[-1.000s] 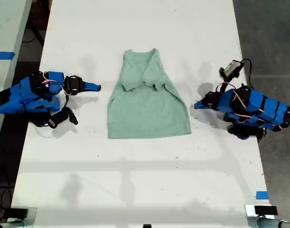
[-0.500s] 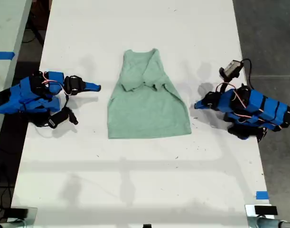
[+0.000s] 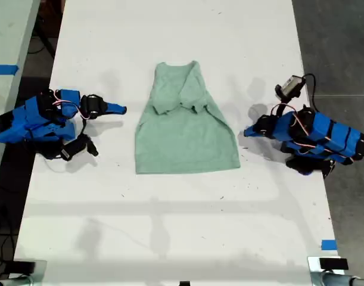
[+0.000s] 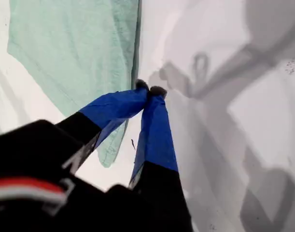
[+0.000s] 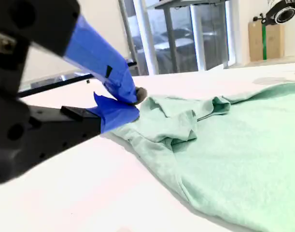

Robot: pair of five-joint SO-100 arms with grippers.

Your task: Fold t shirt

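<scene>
From the exterior view, the t shirt [image 3: 186, 122] lies mid-bench [image 3: 170, 226] with both sleeves folded inward, so side folds look done. An arm rests at each side, apart from the cloth.

In the first wrist view, my first pincer [image 4: 150, 90] is closed on nothing, near the shirt's edge.

In the second wrist view, my second pincer [image 5: 133, 100] is closed too, empty, beside the folded sleeve.

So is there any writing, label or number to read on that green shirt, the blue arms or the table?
None can be read. The t shirt is plain, the table bears only tiny dark specks, and the blue tape at the table's edge is blank.
</scene>
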